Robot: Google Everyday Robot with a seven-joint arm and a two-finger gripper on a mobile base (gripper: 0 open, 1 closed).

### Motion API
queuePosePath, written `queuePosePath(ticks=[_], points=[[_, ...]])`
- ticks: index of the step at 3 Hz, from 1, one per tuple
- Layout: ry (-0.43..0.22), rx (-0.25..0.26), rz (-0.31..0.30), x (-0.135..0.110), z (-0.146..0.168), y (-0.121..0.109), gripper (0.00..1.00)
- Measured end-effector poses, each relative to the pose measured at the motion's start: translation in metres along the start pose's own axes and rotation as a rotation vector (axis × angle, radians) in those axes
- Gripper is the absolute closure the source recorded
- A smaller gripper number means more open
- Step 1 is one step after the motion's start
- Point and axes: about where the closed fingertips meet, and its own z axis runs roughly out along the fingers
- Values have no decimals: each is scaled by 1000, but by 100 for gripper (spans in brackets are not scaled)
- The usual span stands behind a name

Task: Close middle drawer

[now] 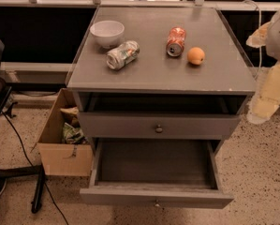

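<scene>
The middle drawer (154, 165) is pulled far out of the grey cabinet (158, 74). Its wide, shallow dark tray looks empty, and its low front with a small round knob (156, 203) faces me at the bottom of the view. Above it, the taller-fronted top drawer (158, 124) stands slightly out. The lowest drawer is hidden under the middle one. My gripper (259, 110), on the pale arm at the right edge, hangs beside the cabinet's right side at a height above its top, apart from both drawers.
On the cabinet top are a white bowl (107, 33), a crushed can (122, 55), an orange-red can (176, 41) on its side and an orange (195, 56). A cardboard box (60, 139) with rubbish stands left of the cabinet. Black cables (22, 146) cross the speckled floor.
</scene>
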Motion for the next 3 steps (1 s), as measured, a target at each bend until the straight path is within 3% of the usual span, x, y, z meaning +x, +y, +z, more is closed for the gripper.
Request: queuePosePath(ticks=[1, 2, 3], points=[[-5, -1, 4, 0, 2, 1, 0], [-61, -21, 46, 4, 23, 13, 0], [-116, -31, 105, 13, 49, 33, 18]])
